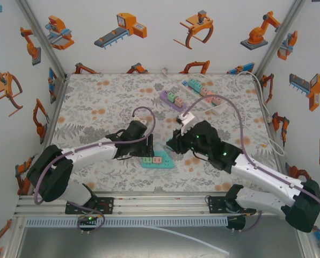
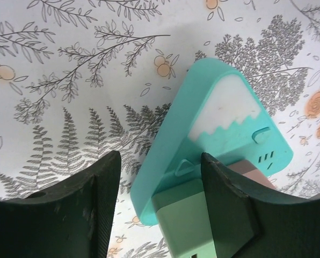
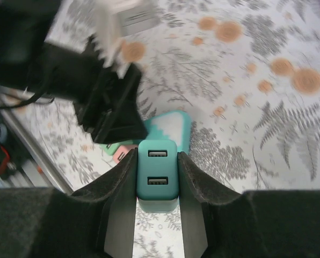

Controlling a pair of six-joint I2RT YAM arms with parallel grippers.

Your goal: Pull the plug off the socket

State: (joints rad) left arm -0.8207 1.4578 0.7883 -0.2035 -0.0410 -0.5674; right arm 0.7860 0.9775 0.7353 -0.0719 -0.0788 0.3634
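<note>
Right wrist view: right gripper (image 3: pixel 157 158) clamped on teal plug (image 3: pixel 157 183), held well above teal socket strip (image 3: pixel 173 126) on table; plug is fully clear. Imo it's already out of the strip. Left gripper (image 2: pixel 160 161) roughly half open, straddling strip edge, one finger (image 2: pixel 230 204) touching it beside green plug (image 2: pixel 181 226).

A tablecloth (image 1: pixel 95 102) printed with grey ferns and orange blossoms spreads from the near edge to the far wall. White walls (image 1: pixel 149 56) at left, far and right carry orange robot stickers (image 1: pixel 259 31) (some with blue parts). Aluminium posts (image 1: pixel 42 36) rise at the far corners, and an aluminium rail (image 1: pixel 160 203) runs along the near edge. The light is even.
</note>
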